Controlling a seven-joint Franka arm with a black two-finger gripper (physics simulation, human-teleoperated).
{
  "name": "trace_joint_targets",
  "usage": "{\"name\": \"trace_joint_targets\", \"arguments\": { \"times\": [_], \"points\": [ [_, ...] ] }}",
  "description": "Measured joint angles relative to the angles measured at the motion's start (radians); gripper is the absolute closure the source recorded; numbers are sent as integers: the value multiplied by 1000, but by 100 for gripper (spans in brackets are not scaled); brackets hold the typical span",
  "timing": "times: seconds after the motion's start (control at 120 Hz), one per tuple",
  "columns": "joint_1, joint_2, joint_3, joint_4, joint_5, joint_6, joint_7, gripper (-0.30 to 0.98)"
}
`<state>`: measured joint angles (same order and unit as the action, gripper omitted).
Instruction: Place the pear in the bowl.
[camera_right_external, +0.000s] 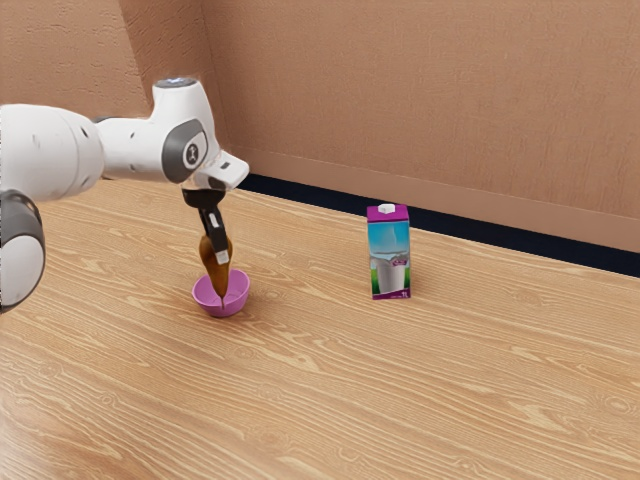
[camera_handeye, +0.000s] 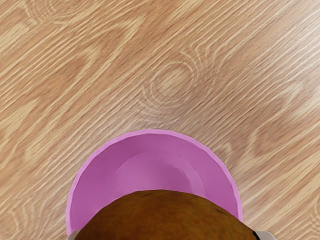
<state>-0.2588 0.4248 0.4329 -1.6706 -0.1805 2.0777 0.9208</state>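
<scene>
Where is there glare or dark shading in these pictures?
Exterior view: a pale sheen on the table, in the near corner at the exterior view's left. Wrist view: whitish glare on the wood, away from the bowl; the pear looks dark against the bowl's pink.

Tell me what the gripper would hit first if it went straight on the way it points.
Likely the inside of the bowl: the gripper points down over it, shut on the pear, whose lower end would lead. Any gap is unclear.
</scene>
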Motion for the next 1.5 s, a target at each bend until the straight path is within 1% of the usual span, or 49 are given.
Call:
{"name": "trace_joint_targets", "arguments": {
  "times": [0.233,0.333,0.383,0.433,0.5,0.567,0.608,0.667,0.75,0.875,1.017,1.133,1.258,1.5],
  "points": [
    [10,15,0,-13,-45,-7,5,44],
    [38,33,0,10,-90,-40,21,44],
    [58,65,0,55,-131,-67,38,43],
    [87,114,-1,116,-186,-99,62,43],
    [119,159,-1,155,-275,-135,98,42],
    [132,179,0,167,-372,-160,139,33],
    [136,187,0,169,-422,-173,165,33],
    [145,191,1,169,-470,-187,199,33],
    [153,195,1,165,-513,-202,242,26],
    [161,199,20,160,-543,-218,298,15],
    [162,201,38,159,-554,-228,348,8],
    [162,202,44,162,-556,-232,382,4],
    [162,200,81,174,-558,-237,411,3],
    [162,187,138,280,-555,-273,454,1]
  ]
}}
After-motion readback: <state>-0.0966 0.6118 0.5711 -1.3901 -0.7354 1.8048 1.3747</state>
